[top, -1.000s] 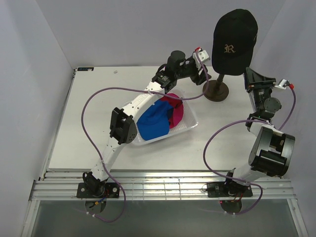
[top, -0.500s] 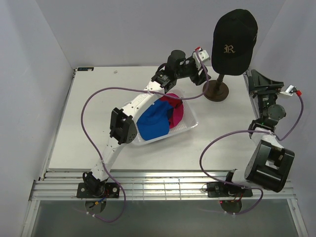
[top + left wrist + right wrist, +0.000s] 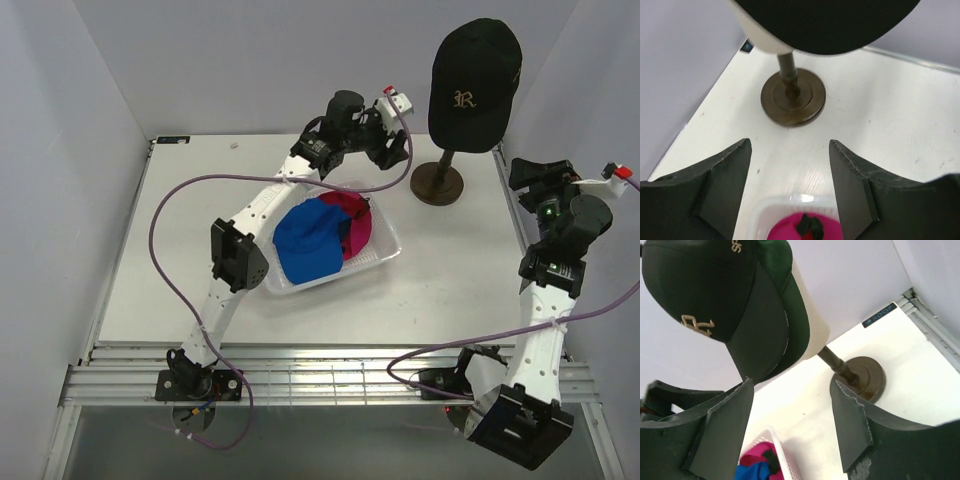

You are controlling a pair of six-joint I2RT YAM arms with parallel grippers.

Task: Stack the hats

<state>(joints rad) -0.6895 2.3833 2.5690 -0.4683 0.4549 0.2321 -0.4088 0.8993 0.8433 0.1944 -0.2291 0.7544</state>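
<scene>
The black cap (image 3: 475, 80) sits on top of the mannequin head (image 3: 814, 325) with the dark green cap (image 3: 792, 310) under it, so two hats appear already stacked there. The rounded head keeps their crowns in shape and lifts them well above the bench (image 3: 170, 250), where a claw can get at the brims from below. The black cap's embroidered front faces the near edge, its brim hangs steeply down, and its long axis from the back of the crown to the brim tip runs close to upright. The green brim follows the same line, showing just beside the black one on the side nearer the head. The blue cap (image 3: 303, 245) and magenta cap (image 3: 352, 222) lie slumped in the clear tray (image 3: 388, 258), touching, with the blue one toward the left arm's side. Both are too crumpled to tell which way their brims point. The tray stands near the middle of the bench, apart from the brown stand (image 3: 438, 183), probably as a holding place that keeps the soft caps together. The left claw (image 3: 789, 145) hangs spread and empty between tray and stand, tipped toward the stand's base, with the magenta cap at the lower edge of its view. The right claw (image 3: 790, 385) is likewise spread with nothing in it, off to the right of the stand and aimed up at the brims. I judge the next step to be fetching a cap from the tray.
</scene>
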